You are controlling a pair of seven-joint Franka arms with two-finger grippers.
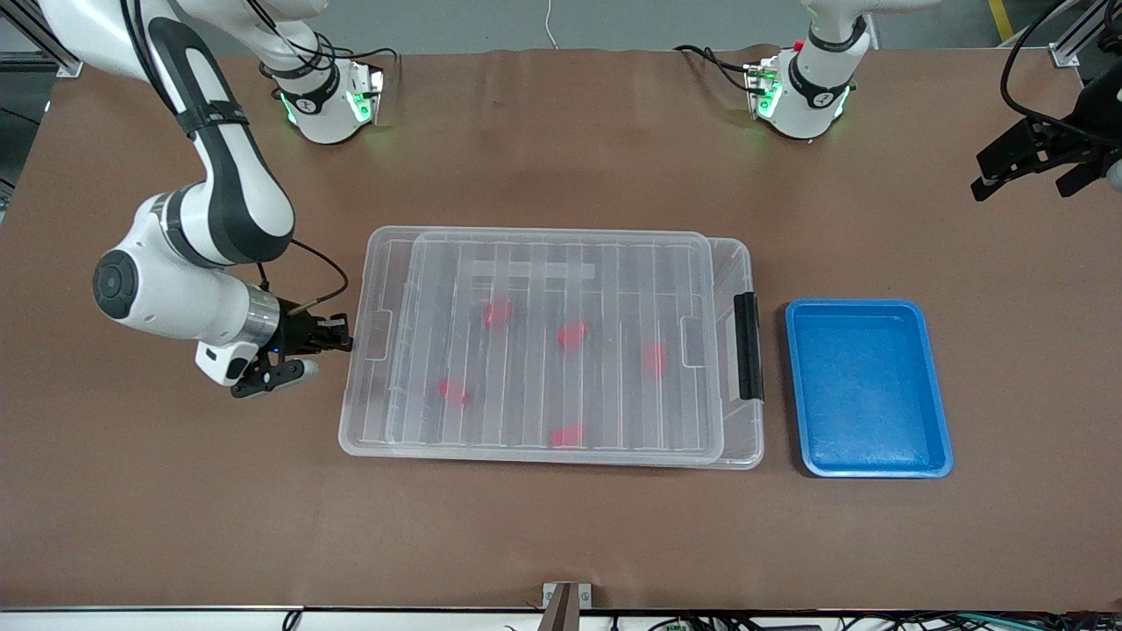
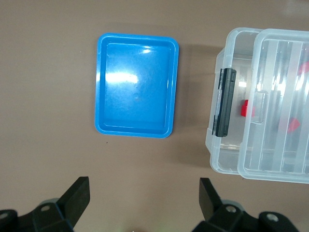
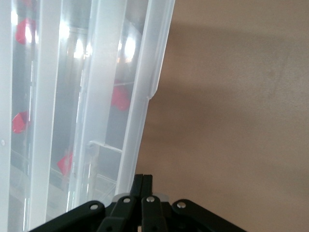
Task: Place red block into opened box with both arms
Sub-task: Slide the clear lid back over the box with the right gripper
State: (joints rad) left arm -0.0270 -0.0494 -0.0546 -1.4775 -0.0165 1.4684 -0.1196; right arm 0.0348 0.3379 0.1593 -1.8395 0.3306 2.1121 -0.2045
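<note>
Five red blocks are seen through the ribbed lid [image 1: 561, 333] of the clear box [image 1: 550, 343], which sits mid-table. One red block [image 1: 498, 313] lies in the half of the box farther from the front camera; another [image 1: 572, 333] is near the centre; a third [image 1: 653, 359] is toward the black latch [image 1: 747, 345]; a fourth [image 1: 453, 391] and a fifth [image 1: 567, 435] lie nearer the front camera. All are inside the box, under the lid. The lid is laid on top but shifted toward the right arm's end, so a strip of the box is left uncovered at the latch end.

A blue tray [image 1: 868, 387], nothing in it, is set beside the box toward the left arm's end.

The right gripper [image 1: 337, 337] is held low at the box's end w/o the latch, its tips at or just beside the lid's edge; contact can't be confirmed. Its fingers [image 3: 142, 186] are pinched fully together, nothing between them.

The left gripper [image 1: 1026, 171] hangs high over the table's edge at its own end, spread wide, nothing held; this arm appears to be waiting.

Risks, as judged: if the lid is pushed by the closed tips, the whole box could be slid toward the tray instead of being opened. A tipped lid could drop back onto the blocks. The translucent ribs blur the blocks, so a pick may be mis-aimed.
</note>
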